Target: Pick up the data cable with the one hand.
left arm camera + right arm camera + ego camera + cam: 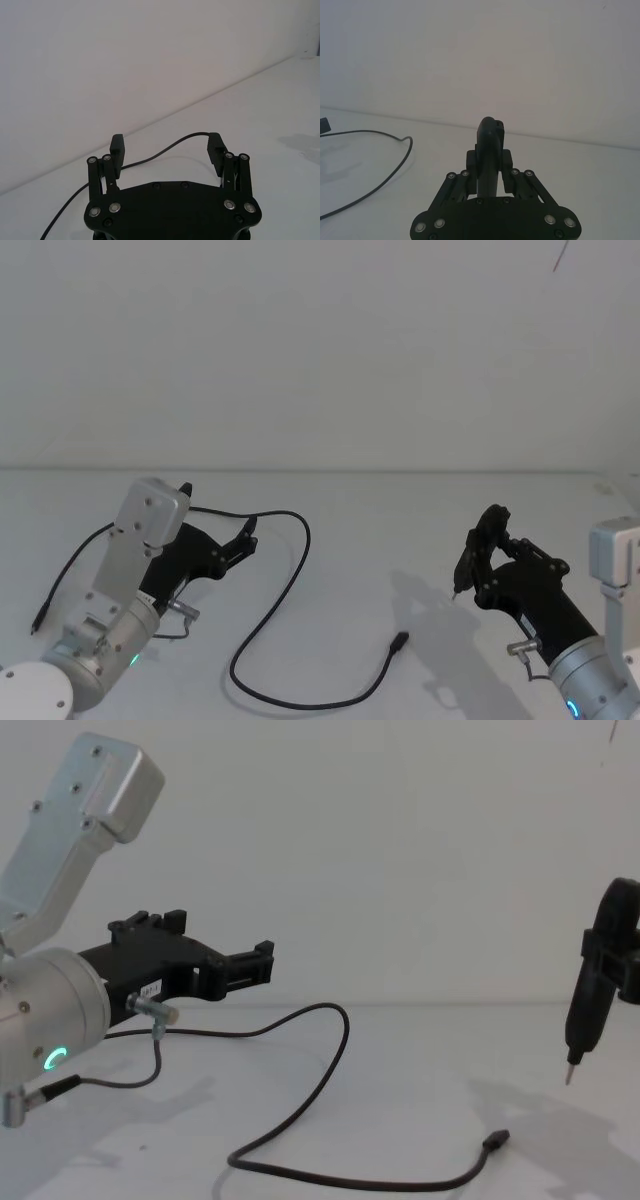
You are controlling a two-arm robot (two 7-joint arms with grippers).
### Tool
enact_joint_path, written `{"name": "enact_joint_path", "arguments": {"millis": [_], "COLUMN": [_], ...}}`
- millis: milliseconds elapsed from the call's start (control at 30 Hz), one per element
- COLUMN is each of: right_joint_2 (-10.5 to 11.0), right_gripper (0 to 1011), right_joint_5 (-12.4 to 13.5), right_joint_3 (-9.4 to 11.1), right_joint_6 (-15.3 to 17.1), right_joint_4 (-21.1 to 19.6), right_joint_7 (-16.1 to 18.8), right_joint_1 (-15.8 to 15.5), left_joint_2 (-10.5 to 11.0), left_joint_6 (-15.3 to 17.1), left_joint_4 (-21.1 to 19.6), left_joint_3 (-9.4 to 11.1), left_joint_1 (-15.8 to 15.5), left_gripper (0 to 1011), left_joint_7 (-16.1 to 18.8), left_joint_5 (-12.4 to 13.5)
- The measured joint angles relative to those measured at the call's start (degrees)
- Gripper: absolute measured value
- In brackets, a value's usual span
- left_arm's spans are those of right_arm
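Data cable [306,535] curls beneath left hand [166,144]; label [150,989] illegible.

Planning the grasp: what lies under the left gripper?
Beneath the left gripper, its fingers open, the data cable crosses the white table, not gripped. The stretch of cable behind the gripper's body is covered.

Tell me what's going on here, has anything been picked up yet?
Yes, but not the data cable. The left gripper is held open and level well above the table, pointing at the upper loop of the data cable. The cable lies loose on the table, ungripped, with its plug near the middle. Off to the right, the right gripper is shut on a black pen-like tool, held tip down above the table.
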Motion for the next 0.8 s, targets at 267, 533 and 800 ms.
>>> {"name": "enact_joint_path", "arguments": {"millis": [267,533,800], "right_joint_2": [0.0,0.0,0.0], "right_gripper": [279,279,279], "right_joint_5": [0.0,0.0,0.0], "right_joint_3": [0.0,0.0,0.0], "right_joint_6": [0.0,0.0,0.0], "right_joint_4": [0.0,0.0,0.0], "right_joint_7": [0.0,0.0,0.0], "right_joint_1": [0.0,0.0,0.0], "left_joint_2": [0.0,0.0,0.0], "left_joint_6": [0.0,0.0,0.1], "left_joint_4": [0.0,0.0,0.0], "left_joint_3": [0.0,0.0,0.0], "left_joint_1": [0.0,0.0,-0.1], "left_gripper": [1001,1001,1001], "left_joint_7": [0.0,0.0,-0.2], "left_joint_5": [0.0,0.0,0.0]}}
